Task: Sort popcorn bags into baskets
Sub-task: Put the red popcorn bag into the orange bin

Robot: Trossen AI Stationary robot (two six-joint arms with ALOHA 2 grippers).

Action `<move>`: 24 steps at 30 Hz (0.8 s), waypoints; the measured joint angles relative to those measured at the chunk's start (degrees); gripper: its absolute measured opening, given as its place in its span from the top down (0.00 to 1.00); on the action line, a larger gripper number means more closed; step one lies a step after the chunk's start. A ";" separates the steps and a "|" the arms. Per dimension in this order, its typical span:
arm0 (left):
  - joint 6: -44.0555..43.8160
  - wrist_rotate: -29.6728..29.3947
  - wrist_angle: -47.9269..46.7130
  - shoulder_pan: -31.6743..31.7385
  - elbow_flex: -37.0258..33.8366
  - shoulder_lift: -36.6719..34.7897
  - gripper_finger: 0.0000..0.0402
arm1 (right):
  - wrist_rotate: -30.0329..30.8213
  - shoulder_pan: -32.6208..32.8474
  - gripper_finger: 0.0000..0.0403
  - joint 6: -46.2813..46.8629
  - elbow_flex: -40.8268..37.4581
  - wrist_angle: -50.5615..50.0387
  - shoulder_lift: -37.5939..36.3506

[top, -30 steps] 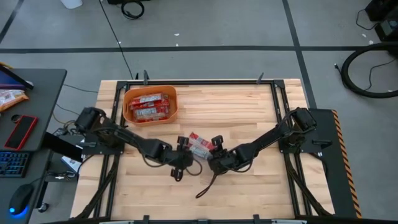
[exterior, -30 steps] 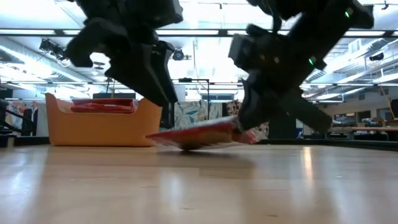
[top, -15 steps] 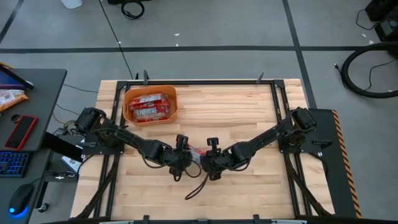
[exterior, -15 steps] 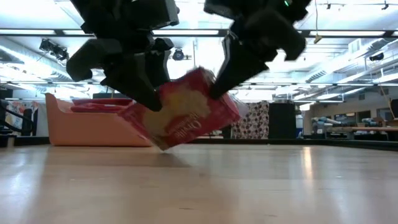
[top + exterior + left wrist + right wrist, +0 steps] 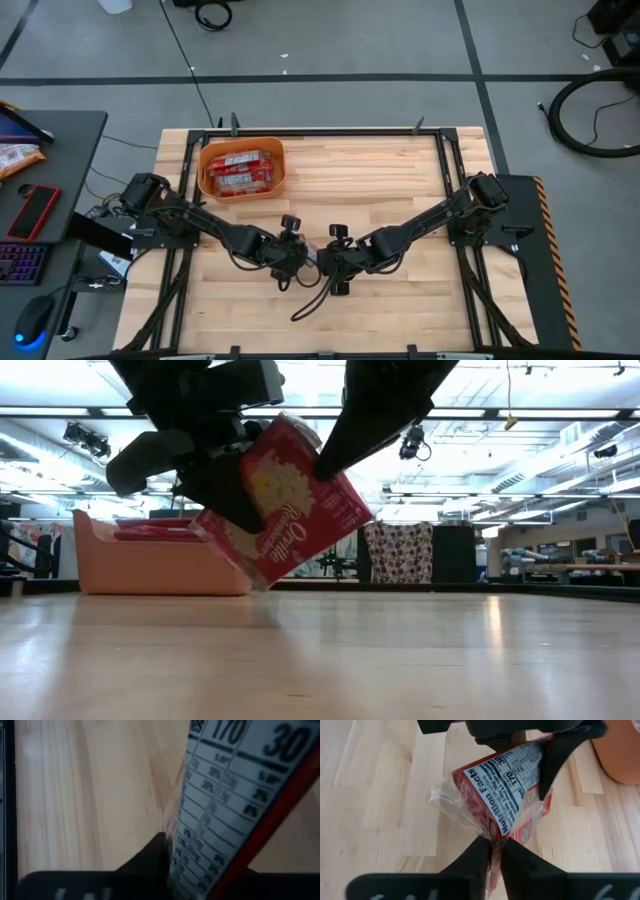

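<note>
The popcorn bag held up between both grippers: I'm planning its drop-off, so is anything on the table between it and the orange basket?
Nothing visible. The popcorn bag is off the table, and only bare wood lies between it and the orange basket, already holding packets.

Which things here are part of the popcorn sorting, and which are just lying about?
Part of the job: popcorn bag held off the table by left gripper and right gripper; orange basket holding more bags.
Lying about: phone, keyboard, mouse on the side desk.
</note>
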 joint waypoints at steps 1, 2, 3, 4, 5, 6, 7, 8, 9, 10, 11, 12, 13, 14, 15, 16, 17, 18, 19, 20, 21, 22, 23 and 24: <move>0.01 0.02 -0.10 0.00 0.00 0.00 0.84 | 0.02 0.00 0.86 0.04 0.00 0.04 0.00; 0.01 0.04 -0.39 0.00 0.00 0.00 0.88 | 0.10 0.00 0.84 0.04 0.00 0.04 0.00; 0.06 0.04 -0.69 0.00 0.00 0.00 0.91 | 0.11 0.00 0.81 0.02 0.00 0.04 0.00; 0.06 0.02 -0.88 0.00 0.02 0.00 0.93 | 0.09 0.00 0.79 0.02 0.00 0.02 -0.01; 0.02 0.01 -1.14 0.00 0.02 0.00 0.93 | 0.05 0.04 0.76 0.00 0.00 -0.19 -0.16; -0.03 0.00 -1.61 0.02 0.04 0.00 0.93 | 0.02 0.09 0.74 0.03 0.00 -0.49 -0.37; -0.10 0.00 -2.37 0.04 0.04 -0.11 0.93 | 0.05 0.13 0.71 0.31 0.00 -0.96 -0.71; -0.54 -0.05 -3.40 0.04 0.04 -0.40 0.93 | 0.21 0.25 0.69 0.54 0.00 -2.07 -1.32; -1.21 -0.46 -4.72 0.04 0.04 -0.80 0.93 | 0.46 0.31 0.67 1.15 0.00 -3.18 -2.01; -1.69 -1.48 -6.06 0.02 0.04 -1.42 0.93 | 0.99 0.34 0.65 1.96 0.05 -4.17 -2.88; -2.53 -3.07 -7.81 0.02 0.04 -2.39 0.93 | 1.65 0.48 0.63 2.86 0.11 -5.70 -3.82; -3.23 -4.95 -10.03 0.02 0.04 -3.66 0.92 | 1.95 0.48 0.61 3.65 0.11 -7.35 -4.80; -4.18 -7.02 -11.53 0.04 0.06 -4.96 0.91 | 2.26 0.61 0.60 4.39 0.11 -8.82 -5.87; -5.16 -8.68 -13.11 0.04 0.07 -6.54 0.90 | 3.02 0.72 0.59 5.15 0.11 -10.04 -6.89; -6.39 -10.01 -15.31 -0.08 0.07 -8.45 0.90 | 3.84 0.93 0.58 5.90 0.11 -11.25 -7.98; -7.60 -11.58 -16.87 -0.11 0.07 -10.30 0.90 | 4.88 1.26 0.58 6.49 0.11 -12.29 -9.01; -8.84 -13.39 -17.70 -0.05 0.07 -12.28 0.90 | 6.04 1.57 0.57 6.99 0.11 -13.12 -9.89; -10.29 -15.56 -19.24 -0.03 0.07 -14.24 0.90 | 7.18 1.85 0.57 7.51 0.11 -13.77 -10.64; -11.87 -18.18 -21.16 0.19 0.09 -16.13 0.91 | 8.30 2.11 0.57 7.79 0.11 -14.32 -11.18; -13.53 -20.94 -22.85 0.40 0.07 -17.89 0.91 | 9.29 2.38 0.58 7.90 0.11 -14.47 -11.65; -15.36 -23.62 -24.48 0.88 0.09 -19.54 0.92 | 9.97 2.60 0.58 7.91 0.11 -14.51 -11.95; -17.27 -26.31 -26.51 1.67 0.09 -21.16 0.92 | 10.50 2.72 0.58 7.89 0.11 -14.59 -12.12; -19.34 -28.60 -28.74 2.64 0.11 -22.39 0.92 | 10.87 2.86 0.58 7.89 0.11 -14.50 -12.17; -21.07 -29.68 -30.91 3.96 0.11 -23.54 0.92 | 11.01 2.91 0.58 7.89 0.11 -14.44 -12.17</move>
